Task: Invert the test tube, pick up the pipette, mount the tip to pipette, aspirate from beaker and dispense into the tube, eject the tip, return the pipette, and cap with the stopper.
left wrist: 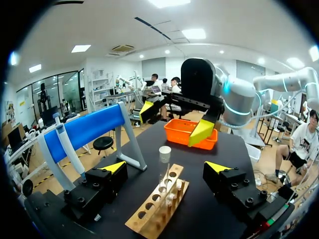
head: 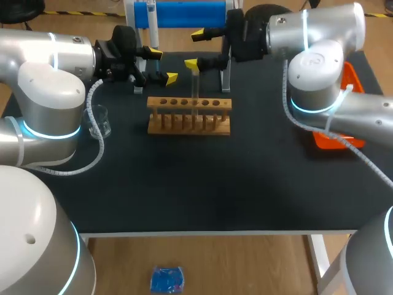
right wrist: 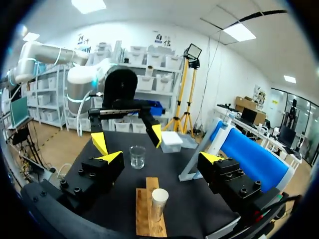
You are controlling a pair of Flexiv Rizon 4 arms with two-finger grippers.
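Right tool (head: 194,49): spread wide, empty, hovering close above the test tube (head: 195,86), seemingly lined up to grip it.
Left tool (head: 163,66): spread wide, empty, near the wooden rack's (head: 189,117) left end.
Test tube: upright in the rack, mid-worktop (head: 245,184), within both arms' reach.
Pipette (left wrist: 67,149): untouched on its blue stand (head: 184,13), behind the rack.
Beaker (head: 100,121): left of the rack, apart.

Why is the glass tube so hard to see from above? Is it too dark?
Head view: it isn't dark. The test tube is clear glass against the black table, so it shows only faintly above the wooden rack. The beaker fades the same way. No hard shadows fall there. Right wrist view: close up, the tube's pale rim stands out plainly.
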